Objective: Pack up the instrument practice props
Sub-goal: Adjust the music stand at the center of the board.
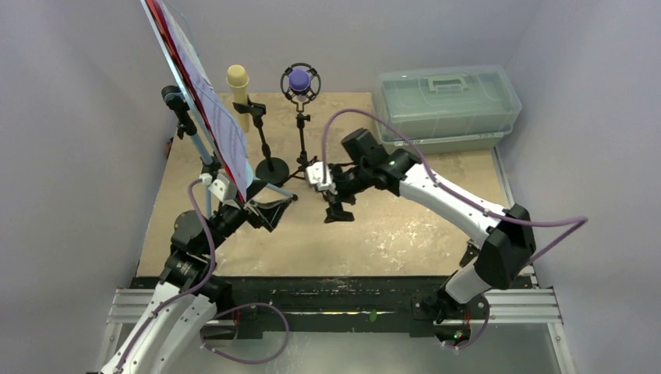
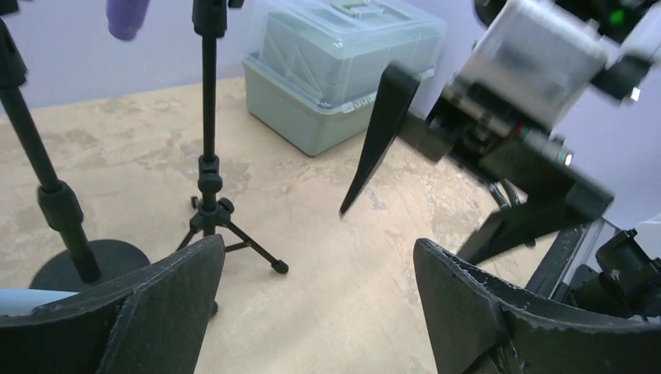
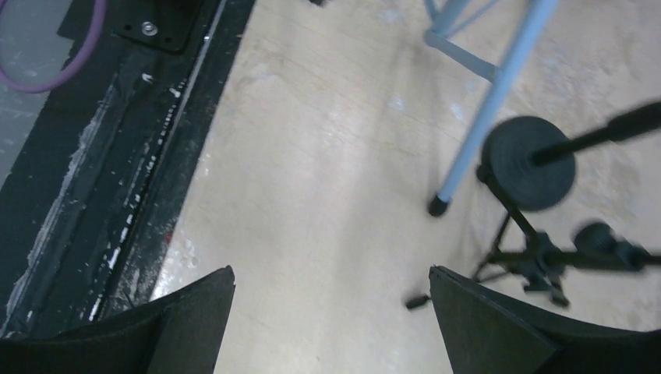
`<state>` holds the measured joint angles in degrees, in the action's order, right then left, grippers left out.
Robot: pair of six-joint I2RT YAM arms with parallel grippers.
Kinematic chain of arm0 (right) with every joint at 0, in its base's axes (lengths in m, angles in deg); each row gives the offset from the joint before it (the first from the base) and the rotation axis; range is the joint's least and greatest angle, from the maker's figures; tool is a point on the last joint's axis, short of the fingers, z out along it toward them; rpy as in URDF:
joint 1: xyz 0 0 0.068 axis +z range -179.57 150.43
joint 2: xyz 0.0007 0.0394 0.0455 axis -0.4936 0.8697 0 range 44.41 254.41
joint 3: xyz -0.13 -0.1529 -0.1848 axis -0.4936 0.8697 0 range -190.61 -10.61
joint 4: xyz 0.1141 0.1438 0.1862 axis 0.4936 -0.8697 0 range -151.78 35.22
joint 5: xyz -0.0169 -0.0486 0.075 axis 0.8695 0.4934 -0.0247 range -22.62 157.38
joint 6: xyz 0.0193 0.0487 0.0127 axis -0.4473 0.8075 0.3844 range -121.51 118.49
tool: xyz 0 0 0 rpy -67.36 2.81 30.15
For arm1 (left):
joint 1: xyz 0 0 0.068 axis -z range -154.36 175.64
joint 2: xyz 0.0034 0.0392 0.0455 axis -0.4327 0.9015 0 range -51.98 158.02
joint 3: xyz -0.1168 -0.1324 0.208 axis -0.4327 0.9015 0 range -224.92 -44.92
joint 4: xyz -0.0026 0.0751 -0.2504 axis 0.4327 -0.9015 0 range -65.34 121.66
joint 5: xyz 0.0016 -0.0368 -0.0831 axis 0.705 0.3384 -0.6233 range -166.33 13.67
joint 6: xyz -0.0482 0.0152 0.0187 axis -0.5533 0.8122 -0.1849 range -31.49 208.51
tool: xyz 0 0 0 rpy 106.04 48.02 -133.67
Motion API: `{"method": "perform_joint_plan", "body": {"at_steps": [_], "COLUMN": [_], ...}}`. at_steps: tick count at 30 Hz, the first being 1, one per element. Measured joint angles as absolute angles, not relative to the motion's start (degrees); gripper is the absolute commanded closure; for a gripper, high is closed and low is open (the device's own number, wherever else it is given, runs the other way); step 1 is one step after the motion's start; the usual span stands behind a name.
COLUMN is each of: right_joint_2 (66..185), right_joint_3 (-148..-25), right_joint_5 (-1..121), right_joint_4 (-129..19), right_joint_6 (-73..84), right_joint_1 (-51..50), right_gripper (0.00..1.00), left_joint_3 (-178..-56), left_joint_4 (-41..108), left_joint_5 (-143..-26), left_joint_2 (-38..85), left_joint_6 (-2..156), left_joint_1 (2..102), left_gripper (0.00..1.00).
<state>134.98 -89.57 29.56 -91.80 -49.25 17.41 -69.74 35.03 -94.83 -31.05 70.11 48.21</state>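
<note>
The light-blue music rest (image 1: 195,117) stands tall at the left, holding printed sheet music (image 1: 222,128) and a red folder (image 1: 160,19). The cream microphone (image 1: 237,78) sits in a black holder with a round base (image 1: 271,167). The purple microphone (image 1: 299,80) sits in a tripod holder (image 1: 302,132). My left gripper (image 1: 269,212) is open and empty just in front of the rest's foot. My right gripper (image 1: 339,206) is open and empty, just right of the tripod holder. In the right wrist view, a blue leg (image 3: 487,109), the round base (image 3: 528,162) and the tripod (image 3: 546,253) show.
A translucent grey-green box (image 1: 447,105) with a handle stands closed at the back right; it also shows in the left wrist view (image 2: 335,70). The black mounting rail (image 1: 335,292) runs along the near edge. In the left wrist view the right gripper's fingers (image 2: 382,132) hang close ahead.
</note>
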Motion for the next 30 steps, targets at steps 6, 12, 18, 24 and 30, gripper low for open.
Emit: {"method": "perform_joint_plan", "body": {"at_steps": [6,12,18,24,30], "right_joint_2": [127.11,117.54,103.81,89.78,81.58], "right_joint_3": [-85.61,-78.71,-69.18,-58.77,-50.97], "right_joint_5": [26.02,23.81,23.77,24.31,24.36], "right_joint_4": [-94.05,-92.54,-87.47,-83.30,-79.40], "right_joint_6": [-50.48,-45.65,-36.58,-29.19,-23.72], "right_joint_1": [4.56,-3.90,-12.21,-18.66,-23.16], "right_gripper": [0.01,0.01,0.01,0.01,0.01], "left_joint_3": [-69.61,-69.89,-70.65,-72.67,-78.09], "left_joint_4": [38.53,41.90,48.21,56.65,58.95], "left_joint_5": [-90.87,-72.18,-57.43,-48.40,-41.28], "left_joint_2": [-21.68,-7.88,7.66,18.56,23.17], "left_joint_6": [68.72,71.19,74.81,77.85,79.88], "left_joint_1": [56.34,82.26,91.75,91.83,86.94], "left_gripper": [0.10,0.09,0.09,0.09,0.32]}}
